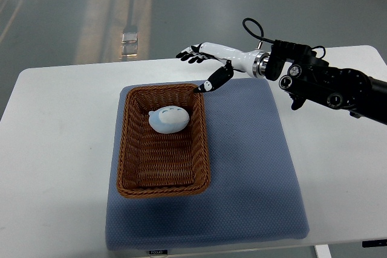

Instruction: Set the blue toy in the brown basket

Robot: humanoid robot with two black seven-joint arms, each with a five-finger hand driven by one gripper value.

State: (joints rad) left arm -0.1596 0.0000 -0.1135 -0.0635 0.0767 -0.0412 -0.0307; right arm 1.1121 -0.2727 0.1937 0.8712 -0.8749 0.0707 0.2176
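Blue toy point(169, 119) in basket point(163, 187), right hand point(202, 61) open above rim

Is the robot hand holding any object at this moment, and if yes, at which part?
Nothing is held. The right hand is open above the far edge of the brown woven basket, fingers spread. The pale blue round toy lies free inside the basket.

One blue toy point(169, 119) lies in one brown wicker basket point(163, 182), just below and left of the single robot hand point(202, 58) in view (the right one, fingers spread, holding nothing). One blue-grey mat point(254, 167) spreads beneath the hand and basket, on one white table point(54, 149). One small clear object point(129, 40) sits on the floor, well left of the hand.
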